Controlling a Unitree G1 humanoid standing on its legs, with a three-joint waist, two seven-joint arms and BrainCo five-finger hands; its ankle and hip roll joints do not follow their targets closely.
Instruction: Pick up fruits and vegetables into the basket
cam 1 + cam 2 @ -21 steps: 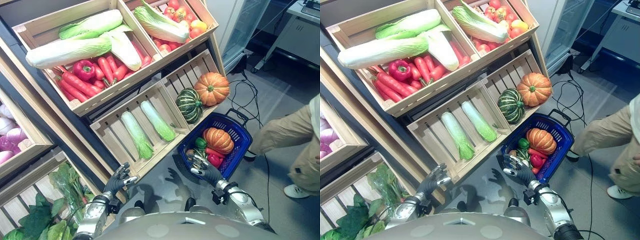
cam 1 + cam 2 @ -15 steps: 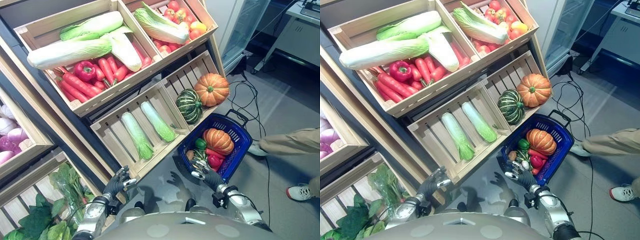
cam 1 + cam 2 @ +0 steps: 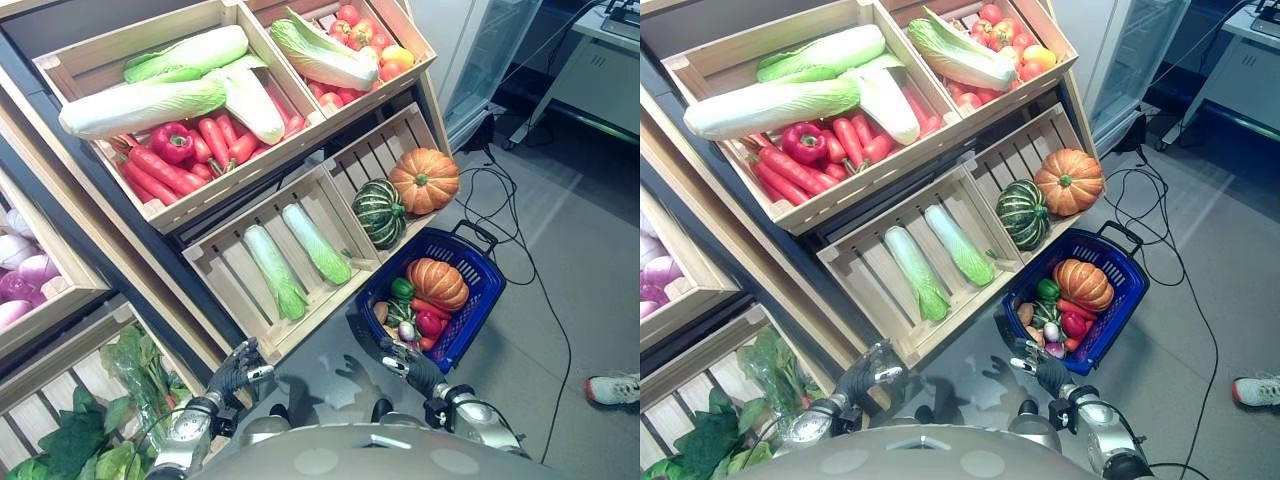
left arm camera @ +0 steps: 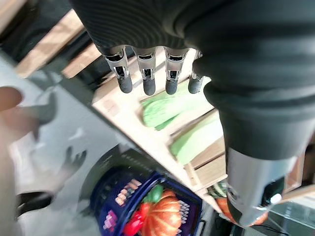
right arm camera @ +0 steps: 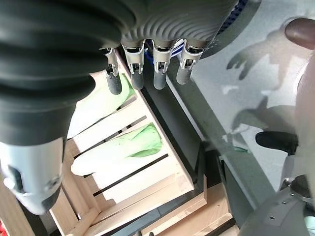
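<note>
The blue basket (image 3: 483, 297) stands on the grey floor below the lower crates. It holds an orange pumpkin (image 3: 436, 282), a green pepper (image 3: 401, 288), a red pepper (image 3: 430, 323) and a small white and pink radish (image 3: 407, 330). My right hand (image 3: 410, 363) hovers just short of the basket's near corner, open and holding nothing; its straight fingers (image 5: 156, 73) show in the right wrist view. My left hand (image 3: 236, 367) hangs open by the front edge of the lower crate, its fingers (image 4: 145, 74) straight and apart from the wood.
A lower crate holds two small cabbages (image 3: 276, 271) (image 3: 316, 244); the one beside it holds a striped green squash (image 3: 379, 211) and an orange pumpkin (image 3: 423, 180). Upper crates hold big cabbages (image 3: 150, 100), carrots (image 3: 215, 140) and tomatoes (image 3: 375, 45). Leafy greens (image 3: 135, 375) lie lower left. A person's shoe (image 3: 612, 388) is at the right edge.
My right hand has drawn back from over the basket toward me, uncovering the radish inside. The person's legs have moved off to the right. My left hand has barely moved.
</note>
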